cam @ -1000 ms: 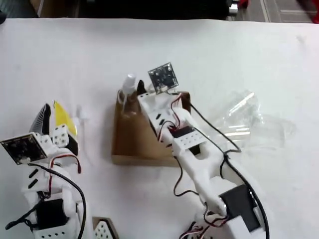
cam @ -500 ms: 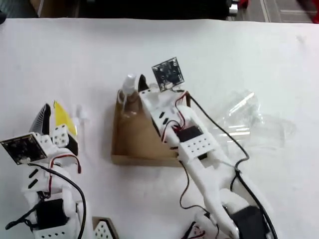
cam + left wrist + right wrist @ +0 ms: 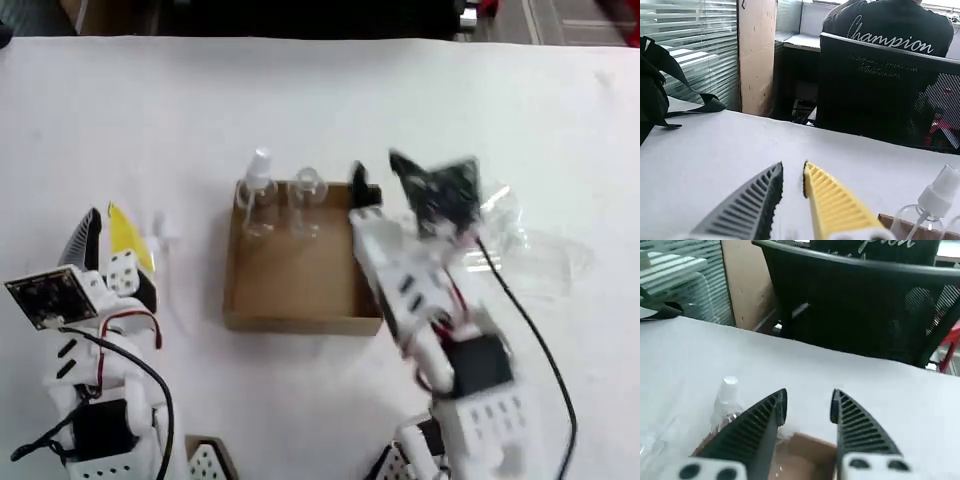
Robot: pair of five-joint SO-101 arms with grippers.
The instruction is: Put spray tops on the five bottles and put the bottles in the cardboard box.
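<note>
White cloth covers the table [image 3: 320,100], with a dark office chair and window blinds in the room behind it. Centred on the table is the cardboard box [image 3: 300,290], open side up. A crumpled clear plastic bag [image 3: 520,245] lies on its right; what it holds cannot be told. 2 clear bottles stand upright inside the box against its far wall. The capped bottle [image 3: 258,190] wears a white spray top, while the second bottle [image 3: 305,200] beside it shows no white top on its neck. A small white part [image 3: 163,235], apparently a loose spray top, lies on the cloth left of the box, near the left arm. Judged risk 1: the second bottle sits boxed without a top, so it may need lifting back out. Judged risk 2: these light bottles could tip, or the box could slide, if the right arm brushes the box's right wall, which it stands just beside. The right gripper [image 3: 808,399] is raised near the box's far right corner, fingers spread apart and holding nothing. The left gripper [image 3: 792,172] hangs well left of the box, pointing away from its base, fingertips a narrow gap apart and empty.
</note>
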